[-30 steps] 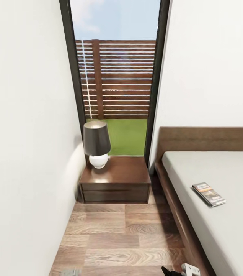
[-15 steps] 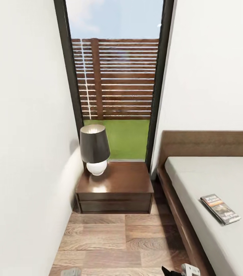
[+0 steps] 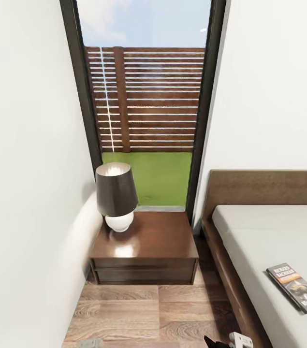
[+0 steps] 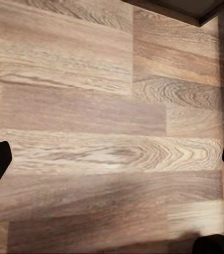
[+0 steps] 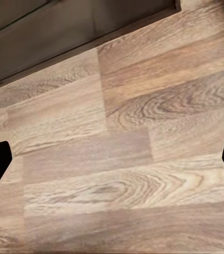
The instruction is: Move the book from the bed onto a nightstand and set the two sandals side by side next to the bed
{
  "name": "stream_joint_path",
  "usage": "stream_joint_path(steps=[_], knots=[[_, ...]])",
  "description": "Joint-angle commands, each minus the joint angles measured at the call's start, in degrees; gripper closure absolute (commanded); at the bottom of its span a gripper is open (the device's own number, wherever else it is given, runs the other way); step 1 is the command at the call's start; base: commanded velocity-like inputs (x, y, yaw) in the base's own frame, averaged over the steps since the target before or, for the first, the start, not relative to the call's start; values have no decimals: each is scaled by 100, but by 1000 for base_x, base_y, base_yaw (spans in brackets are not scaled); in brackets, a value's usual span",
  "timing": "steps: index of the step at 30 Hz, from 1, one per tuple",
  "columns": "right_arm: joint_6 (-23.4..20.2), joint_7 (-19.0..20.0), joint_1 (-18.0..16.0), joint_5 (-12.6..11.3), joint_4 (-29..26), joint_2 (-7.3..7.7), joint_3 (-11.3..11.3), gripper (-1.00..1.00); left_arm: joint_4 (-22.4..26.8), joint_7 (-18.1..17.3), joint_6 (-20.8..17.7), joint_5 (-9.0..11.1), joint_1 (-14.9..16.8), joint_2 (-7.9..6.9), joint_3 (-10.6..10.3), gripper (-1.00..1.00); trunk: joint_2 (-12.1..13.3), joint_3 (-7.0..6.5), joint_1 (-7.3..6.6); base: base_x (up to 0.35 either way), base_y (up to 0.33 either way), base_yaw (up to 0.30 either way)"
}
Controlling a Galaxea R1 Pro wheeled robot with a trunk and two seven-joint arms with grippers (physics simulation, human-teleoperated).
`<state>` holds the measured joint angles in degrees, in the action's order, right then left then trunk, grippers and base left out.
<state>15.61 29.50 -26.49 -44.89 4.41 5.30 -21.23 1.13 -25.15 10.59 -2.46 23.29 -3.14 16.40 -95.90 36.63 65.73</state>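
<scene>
Spread wide, left hand (image 4: 112, 159) and right hand (image 5: 112, 159) are held over plank floor (image 4: 90, 106). One book (image 3: 297, 286) is seen on bed (image 3: 259, 237); one nightstand (image 3: 146, 246) carries one lamp (image 3: 116, 195).

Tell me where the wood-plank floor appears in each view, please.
Head view: wood-plank floor at the bottom, between nightstand and bed frame.
Left wrist view: floor beside a dark furniture corner.
Right wrist view: floor beside a dark furniture edge.
Shared landmark: dark wood bordering the planks.
</scene>
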Motion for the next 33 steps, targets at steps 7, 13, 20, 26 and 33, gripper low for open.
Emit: stream_joint_path(steps=[7, 13, 20, 26, 33], knots=[[27, 42, -11, -56, 25, -3, -48, -100, -7, -17, 22, -26, 3, -2, 30, -100, -3, 6, 3, 328, 0, 0], [30, 44, -14, -55, 25, -1, -48, -100, -7, -17, 18, -26, 5, 0, 30, -100, -3, 6, 3, 328, 0, 0], [30, 39, -9, -55, 25, -3, -48, -100, -7, -17, 22, -26, 1, -2, 30, -100, -3, 6, 3, 328, 0, 0], [30, 43, -10, -55, 25, -3, -48, -100, -7, -13, 18, -26, 4, -2, 33, -100, -3, 6, 3, 328, 0, 0], [28, 46, -9, -55, 25, -2, -48, -100, -7, -16, 14, -25, 5, -1, 38, -100, -3, 6, 3, 327, 26, 0]])
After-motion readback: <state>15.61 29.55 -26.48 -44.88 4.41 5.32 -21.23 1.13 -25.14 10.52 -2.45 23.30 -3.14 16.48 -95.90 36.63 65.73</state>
